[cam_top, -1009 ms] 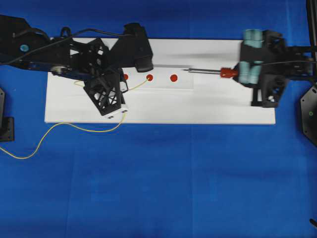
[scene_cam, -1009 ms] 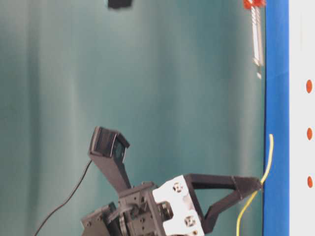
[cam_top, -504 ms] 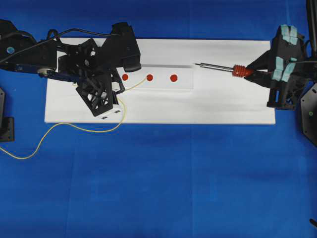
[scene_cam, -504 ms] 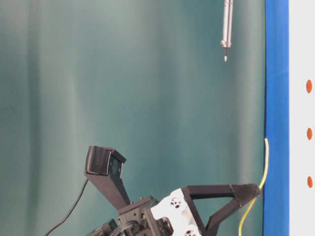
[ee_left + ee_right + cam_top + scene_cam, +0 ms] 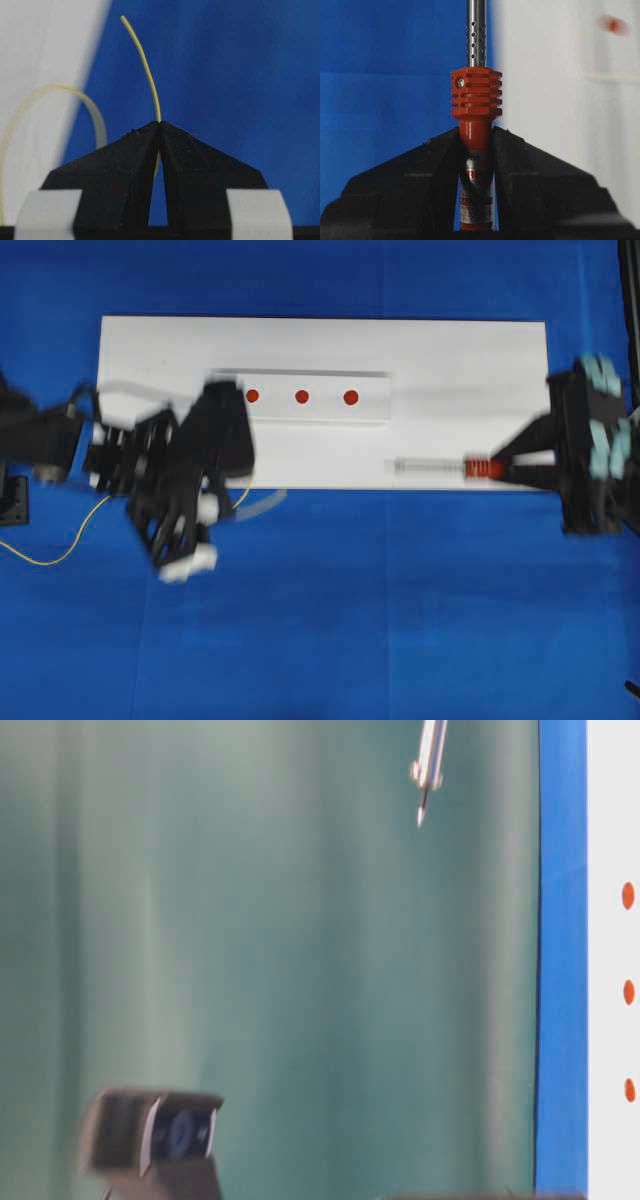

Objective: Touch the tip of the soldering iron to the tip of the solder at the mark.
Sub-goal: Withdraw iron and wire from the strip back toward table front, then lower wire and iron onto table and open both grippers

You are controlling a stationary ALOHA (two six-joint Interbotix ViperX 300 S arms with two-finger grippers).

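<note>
Your left gripper pinches the solder between closed fingertips; the thin yellow wire curves up past them over the blue cloth, beside the white board. Your right gripper clamps the soldering iron by its red handle, silver shaft pointing away. From overhead, the iron lies along the board's lower edge, well apart from the three red dots. Both arms look blurred.
</note>
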